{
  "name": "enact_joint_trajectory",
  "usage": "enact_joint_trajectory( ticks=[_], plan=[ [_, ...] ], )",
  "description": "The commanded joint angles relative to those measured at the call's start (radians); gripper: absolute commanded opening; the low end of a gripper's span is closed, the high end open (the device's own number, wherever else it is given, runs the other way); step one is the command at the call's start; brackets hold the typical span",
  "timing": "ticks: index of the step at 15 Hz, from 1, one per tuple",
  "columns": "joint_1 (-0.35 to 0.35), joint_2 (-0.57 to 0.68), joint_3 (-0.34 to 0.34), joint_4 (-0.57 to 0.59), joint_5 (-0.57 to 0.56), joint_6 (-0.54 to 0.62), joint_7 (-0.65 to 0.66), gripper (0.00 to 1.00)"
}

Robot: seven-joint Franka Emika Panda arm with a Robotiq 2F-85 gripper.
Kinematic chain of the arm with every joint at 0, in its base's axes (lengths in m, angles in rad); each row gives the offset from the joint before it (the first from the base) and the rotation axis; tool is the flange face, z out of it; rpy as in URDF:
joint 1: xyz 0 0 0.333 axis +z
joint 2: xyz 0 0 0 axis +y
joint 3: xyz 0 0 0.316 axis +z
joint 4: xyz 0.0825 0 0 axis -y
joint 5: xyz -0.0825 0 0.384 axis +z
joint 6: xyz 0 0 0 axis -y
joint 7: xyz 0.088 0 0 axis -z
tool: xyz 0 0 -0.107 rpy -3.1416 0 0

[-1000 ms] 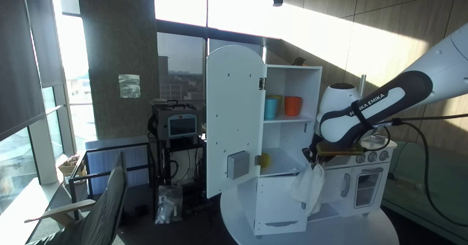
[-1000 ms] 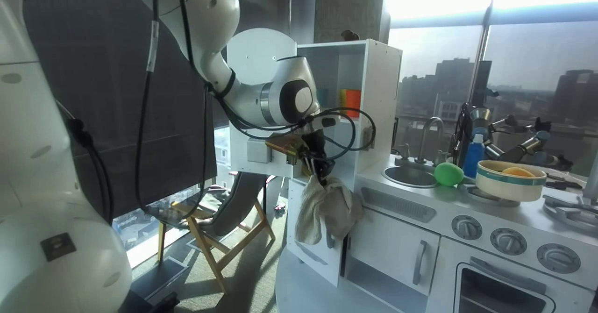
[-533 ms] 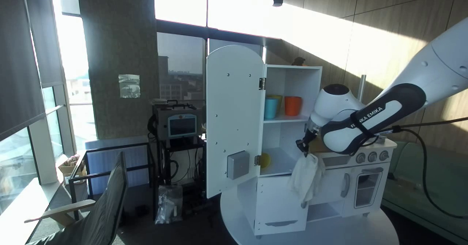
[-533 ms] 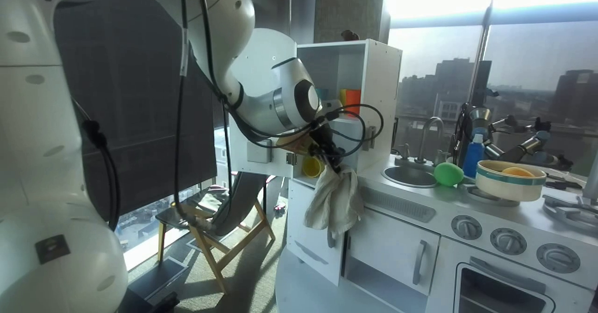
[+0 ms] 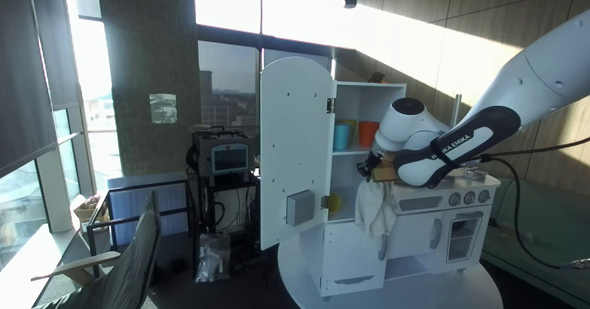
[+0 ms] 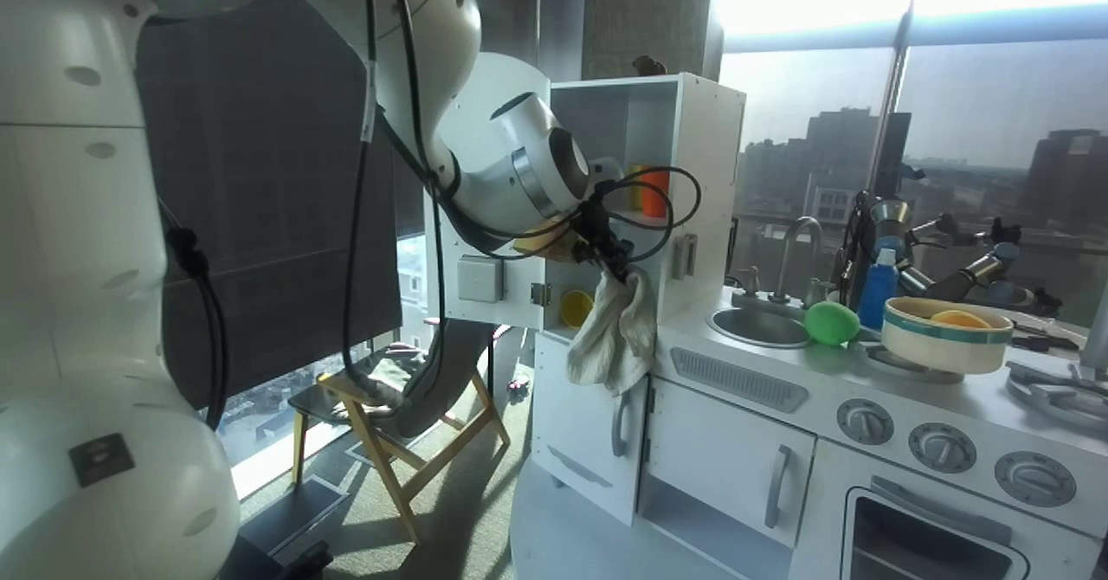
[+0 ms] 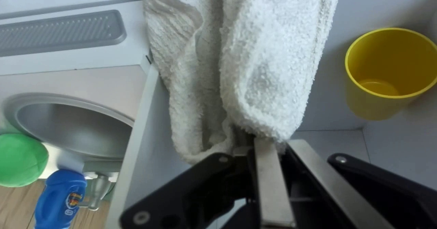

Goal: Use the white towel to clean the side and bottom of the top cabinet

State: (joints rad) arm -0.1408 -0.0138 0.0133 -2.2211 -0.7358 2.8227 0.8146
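My gripper is shut on the white towel, which hangs in folds from the fingertips. In both exterior views the gripper is at the front of the white top cabinet, level with its lower compartment. The towel hangs across the front edge of the cabinet floor, over the top of the lower door. Whether it touches them I cannot tell. The cabinet door is open. The arm and towel hide part of the lower compartment.
A yellow cup lies in the lower compartment. A blue cup and an orange cup stand on the shelf above. Beside the cabinet are a sink, a green object, a blue bottle and a pot.
My gripper has risen and moved with the towel to the front of the cabinet's lower compartment. The towel hangs higher than before. The cups and door have not moved.
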Motion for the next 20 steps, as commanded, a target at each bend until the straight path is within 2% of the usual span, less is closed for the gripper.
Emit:
enact_joint_trajectory(
  ticks=[1, 7, 10, 12, 13, 14, 15, 16, 18, 20],
  plan=[
    [0.002, 0.090, 0.000, 0.057, -0.050, 0.033, 0.031, 0.07],
    [0.012, 0.203, 0.002, 0.098, -0.108, 0.016, -0.003, 0.07],
    [-0.017, 0.247, 0.042, 0.090, 0.045, 0.012, -0.143, 0.06],
    [-0.052, 0.255, 0.105, 0.068, 0.217, 0.001, -0.310, 0.06],
    [0.031, 0.244, 0.025, 0.071, 0.285, -0.008, -0.368, 0.06],
    [-0.059, 0.238, 0.123, 0.070, 0.329, -0.017, -0.424, 0.06],
    [0.029, 0.230, 0.037, 0.071, 0.421, -0.016, -0.507, 0.06],
    [0.044, 0.230, 0.009, 0.086, 0.412, -0.013, -0.502, 0.06],
    [0.059, 0.239, -0.007, 0.114, 0.481, -0.028, -0.554, 0.06],
    [0.083, 0.247, -0.031, 0.137, 0.493, -0.042, -0.564, 0.06]
  ],
)
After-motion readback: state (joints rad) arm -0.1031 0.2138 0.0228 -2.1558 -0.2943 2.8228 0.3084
